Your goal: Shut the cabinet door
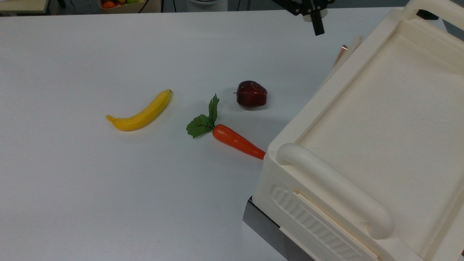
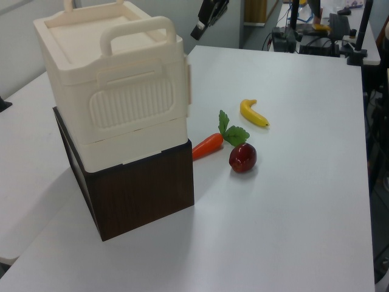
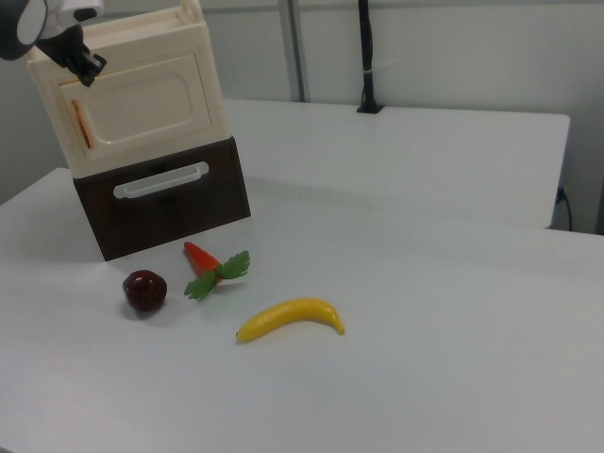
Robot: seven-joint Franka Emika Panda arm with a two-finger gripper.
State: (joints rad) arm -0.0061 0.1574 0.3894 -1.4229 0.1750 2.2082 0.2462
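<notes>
- Gripper [image 1: 314, 21]: black body at the top view's top edge, built from angular linkage bars.
- Finger [image 1: 318, 26]: one narrow black bar of rectangular section projects downward in the top view; a short light grey collar sits just above it.
- Gripper [image 2: 206, 17] in the left view: black, elongated housing with a small pale patch at its lower tip [image 2: 197, 31].
- Gripper [image 3: 83, 58] in the right view: small black jointed links of angular outline.
- Wrist housing [image 3: 28, 21] in the right view: rounded white shell with a dark grey circular cap at the right view's top left corner.
</notes>
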